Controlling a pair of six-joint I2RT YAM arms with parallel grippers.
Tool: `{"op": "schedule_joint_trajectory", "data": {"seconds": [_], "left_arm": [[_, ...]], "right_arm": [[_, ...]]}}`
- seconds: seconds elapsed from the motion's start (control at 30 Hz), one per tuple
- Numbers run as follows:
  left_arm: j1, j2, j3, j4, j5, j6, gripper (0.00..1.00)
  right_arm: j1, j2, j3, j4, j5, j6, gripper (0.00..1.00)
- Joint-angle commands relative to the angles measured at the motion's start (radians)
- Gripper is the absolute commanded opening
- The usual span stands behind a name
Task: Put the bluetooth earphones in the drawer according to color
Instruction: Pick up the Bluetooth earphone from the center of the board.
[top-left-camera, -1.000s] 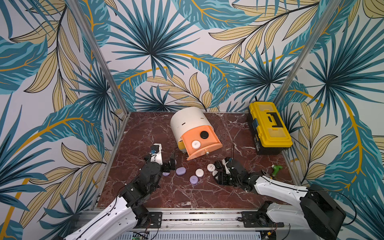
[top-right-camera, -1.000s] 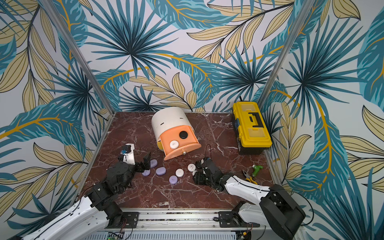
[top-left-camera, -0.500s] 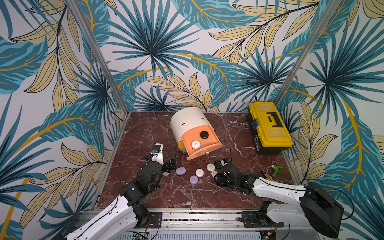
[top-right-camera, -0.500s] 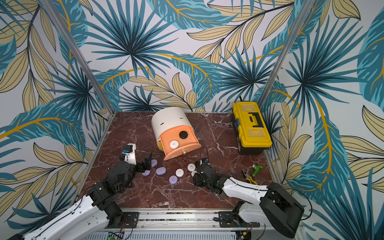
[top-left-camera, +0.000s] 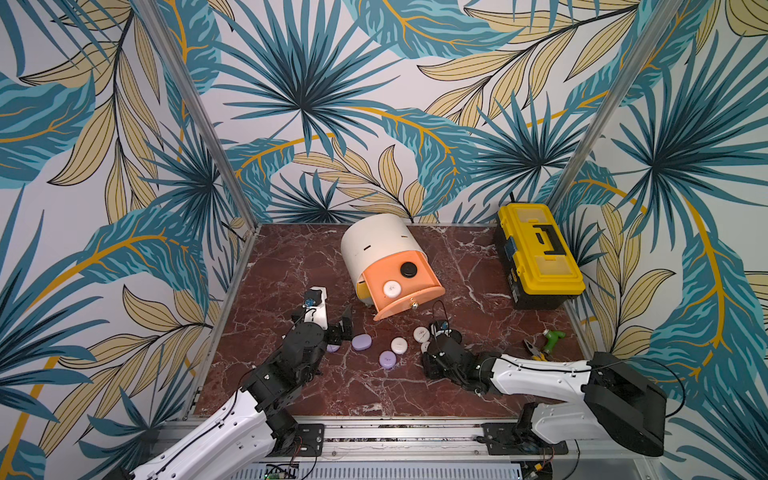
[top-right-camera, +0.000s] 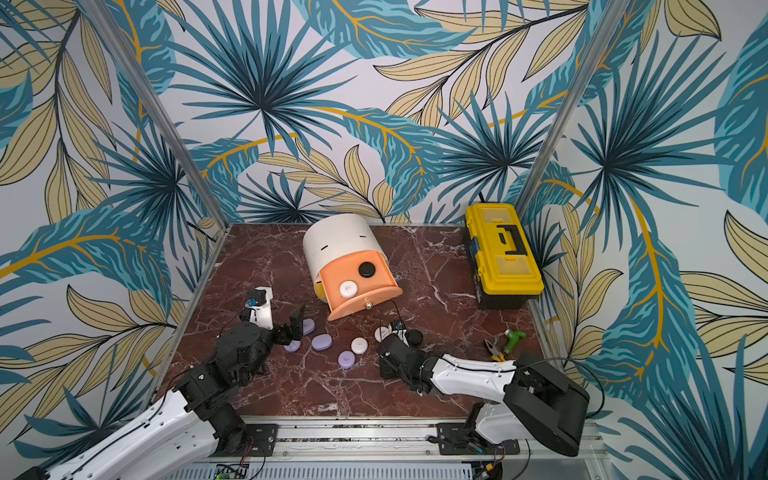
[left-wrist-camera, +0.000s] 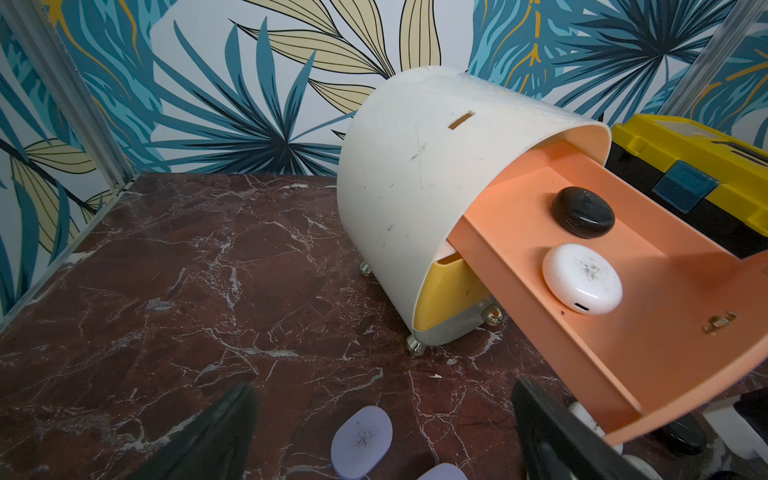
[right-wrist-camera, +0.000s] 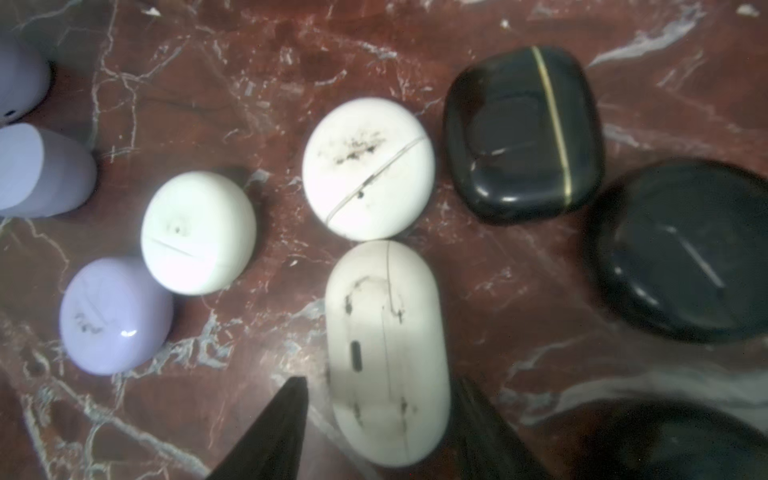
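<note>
1. Your left gripper (left-wrist-camera: 382, 386): jaws fully spread, holding nothing, above a lilac case (left-wrist-camera: 361, 440).
2. Your right gripper (right-wrist-camera: 380, 380): jaws half apart, straddling the oblong white case (right-wrist-camera: 386, 332), not clamped.
3. The drawer (top-left-camera: 419, 286), at 11 o'clock from that gripper: pulled out, holding a round white case (top-left-camera: 392, 288) and a black case (top-left-camera: 409, 270).

Blurred throughout in the right wrist view. Cut off at its edge: two lilac cases (right-wrist-camera: 41, 170), a round black case (right-wrist-camera: 681, 249). Largely hidden under the right arm (top-left-camera: 451, 361) in a top view: the oblong white case (top-left-camera: 424, 347).
</note>
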Motion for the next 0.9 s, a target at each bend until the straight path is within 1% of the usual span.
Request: {"op": "schedule_joint_trajectory", "data": {"seconds": [0.0, 0.23, 0.43, 0.53, 0.57, 0.63, 0.73, 0.87], "left_arm": [[0.004, -0.007, -0.008, 0.018, 0.004, 0.004, 1.00], [0.004, 0.000, -0.009, 0.022, 0.015, 0.004, 1.00], [0.003, -0.001, -0.006, 0.019, 0.019, 0.004, 1.00], [0.004, -0.013, -0.004, 0.007, 0.025, 0.004, 1.00], [0.004, -0.017, -0.006, 0.006, 0.025, 0.004, 1.00], [0.004, -0.021, -0.006, 0.006, 0.024, 0.004, 1.00], [0.003, -0.023, -0.006, 0.006, 0.026, 0.004, 1.00], [0.005, -0.023, -0.007, 0.005, 0.027, 0.006, 1.00]], "right_arm": [[0.004, 0.042, 0.014, -0.064, 0.069, 0.046, 0.61], [0.012, 0.080, 0.037, -0.100, 0.101, 0.071, 0.61], [0.020, 0.053, 0.031, -0.130, 0.118, 0.092, 0.54], [0.021, 0.027, 0.031, -0.147, 0.128, 0.105, 0.50], [0.021, 0.015, 0.031, -0.193, 0.135, 0.115, 0.49], [0.021, -0.014, 0.027, -0.213, 0.147, 0.130, 0.47], [0.019, -0.063, 0.023, -0.222, 0.148, 0.137, 0.47], [0.008, -0.134, 0.053, -0.290, 0.164, 0.129, 0.46]]}}
